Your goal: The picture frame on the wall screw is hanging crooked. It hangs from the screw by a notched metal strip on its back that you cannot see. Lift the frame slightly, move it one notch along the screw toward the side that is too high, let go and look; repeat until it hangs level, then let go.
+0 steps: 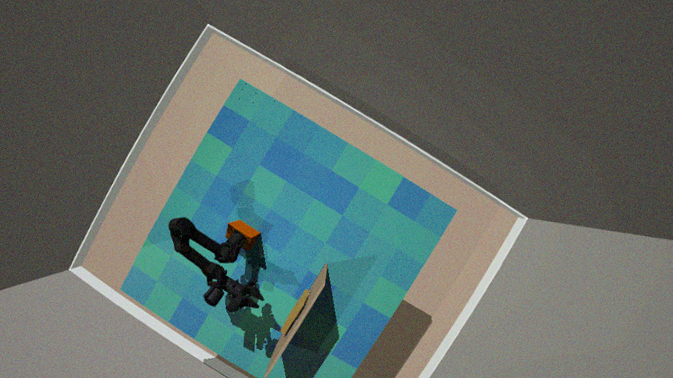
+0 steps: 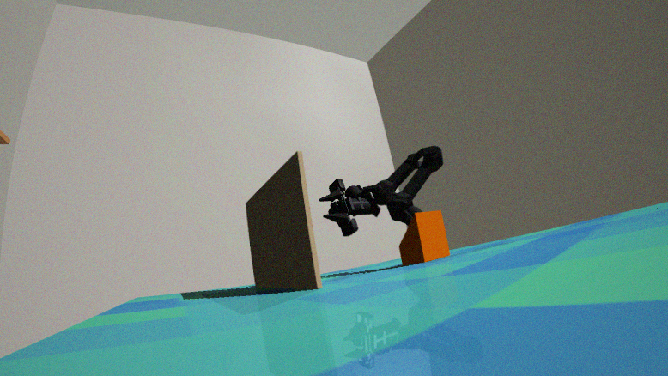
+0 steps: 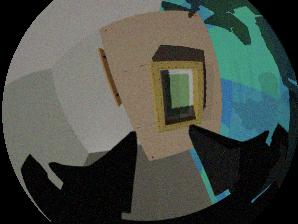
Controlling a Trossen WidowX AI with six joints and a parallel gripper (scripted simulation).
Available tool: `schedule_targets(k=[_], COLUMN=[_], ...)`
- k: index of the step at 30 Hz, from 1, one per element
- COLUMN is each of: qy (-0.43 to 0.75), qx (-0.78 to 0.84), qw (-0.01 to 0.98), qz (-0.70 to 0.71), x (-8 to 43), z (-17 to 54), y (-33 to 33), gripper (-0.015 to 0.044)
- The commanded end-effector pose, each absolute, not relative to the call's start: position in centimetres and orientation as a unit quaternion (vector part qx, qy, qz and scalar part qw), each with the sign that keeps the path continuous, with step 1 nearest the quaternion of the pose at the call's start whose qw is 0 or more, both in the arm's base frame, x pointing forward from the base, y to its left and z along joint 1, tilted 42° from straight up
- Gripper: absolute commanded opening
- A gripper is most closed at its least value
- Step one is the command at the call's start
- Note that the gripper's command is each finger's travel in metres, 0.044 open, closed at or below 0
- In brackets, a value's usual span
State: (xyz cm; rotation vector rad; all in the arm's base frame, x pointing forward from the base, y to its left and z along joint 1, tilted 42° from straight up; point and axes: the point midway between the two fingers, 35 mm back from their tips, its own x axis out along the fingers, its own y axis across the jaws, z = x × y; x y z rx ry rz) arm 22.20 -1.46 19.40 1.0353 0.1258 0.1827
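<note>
The yellow-gold picture frame [image 1: 295, 310] [image 3: 157, 95] hangs on the front of an upright tan board [image 1: 318, 284] [image 2: 280, 233] [image 3: 130, 50]. In the wrist view its edges look turned a little against the board's edges, but distortion leaves the exact tilt and the higher side unclear. The screw and notched strip are hidden behind it. In the exterior view the board hides the frame. My gripper [image 1: 260, 301] [image 2: 322, 208] [image 3: 164, 132] is partly open and empty. It hangs in front of the board with a gap to the frame, fingertips pointing toward the board.
An orange block [image 1: 244, 228] [image 2: 432, 235] stands at the arm's base. A thin orange-brown bar [image 3: 110, 77] shows past the board's edge in the wrist view. Shadows of the arm and board fall on the blue-green checkered surface [image 1: 301, 181] [image 2: 584, 280].
</note>
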Motion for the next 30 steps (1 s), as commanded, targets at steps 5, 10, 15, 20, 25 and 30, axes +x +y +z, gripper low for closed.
schedule_targets(k=[5,10,15,20,25,30], qy=[0.039,0.039,0.039,0.039,0.039,0.039], qx=[0.476,0.476,0.476,0.476,0.476,0.477], qw=[0.875,0.875,0.875,0.875,0.875,0.875], qz=[0.080,0.079,0.079,0.080,0.080,0.080], x=[24.9,24.6,24.4,24.6,26.4,29.1], z=[17.5,17.7,17.9,18.0,18.5,18.7], y=[-0.5,-0.7,-1.0,-1.0,-0.8,-0.4], gripper=[0.0260,0.0260,0.0260,0.0260,0.0260,0.0260])
